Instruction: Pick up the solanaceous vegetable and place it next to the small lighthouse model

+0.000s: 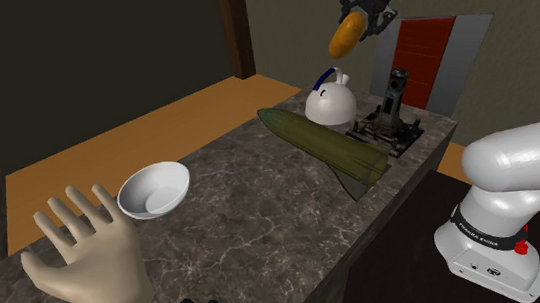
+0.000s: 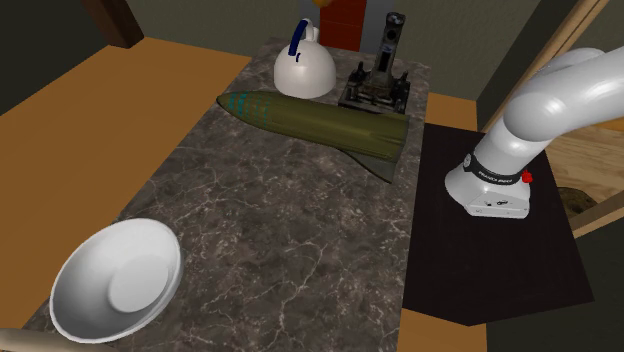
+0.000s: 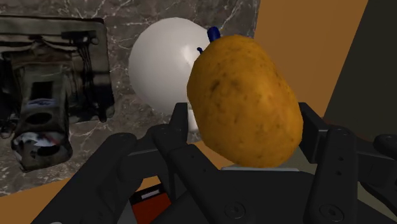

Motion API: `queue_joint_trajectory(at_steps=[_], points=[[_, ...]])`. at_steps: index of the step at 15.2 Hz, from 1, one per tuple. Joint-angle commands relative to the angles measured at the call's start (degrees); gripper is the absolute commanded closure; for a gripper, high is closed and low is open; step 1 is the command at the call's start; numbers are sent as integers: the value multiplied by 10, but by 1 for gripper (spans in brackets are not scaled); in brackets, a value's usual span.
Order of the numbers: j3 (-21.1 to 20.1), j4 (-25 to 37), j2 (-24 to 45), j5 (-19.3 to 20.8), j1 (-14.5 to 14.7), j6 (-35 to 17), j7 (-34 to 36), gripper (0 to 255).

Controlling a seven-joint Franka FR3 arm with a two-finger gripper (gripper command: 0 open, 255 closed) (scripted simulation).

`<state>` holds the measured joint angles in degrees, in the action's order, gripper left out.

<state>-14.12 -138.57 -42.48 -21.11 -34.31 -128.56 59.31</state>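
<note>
Dark marbled counter (image 1: 254,217). An olive rocket (image 1: 328,145) lies slantwise across it. A pale model hand (image 1: 92,266) and a white bowl (image 1: 154,189) sit at the near end, a white kettle (image 1: 332,103) and a dark gadget (image 1: 391,120) at the far end. High over the kettle, the gripper (image 1: 350,26) has its fingers clamped on a brown potato (image 3: 245,102).

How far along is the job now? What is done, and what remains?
Done: the potato is picked up. In hand: the end effector clasps it high above the far end of the table. Left: lower it and release it beside the dark lighthouse model.
</note>
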Motion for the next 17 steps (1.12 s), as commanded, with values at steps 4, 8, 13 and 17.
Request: queue_joint_trajectory(at_steps=[4,8,13,17], points=[[67,1,15,9,-12,5,-73,255],[122,15,35,17,-23,14,-131,255],[188,48,74,23,-35,28,-202,255],[240,86,115,22,-41,42,-258,255]])
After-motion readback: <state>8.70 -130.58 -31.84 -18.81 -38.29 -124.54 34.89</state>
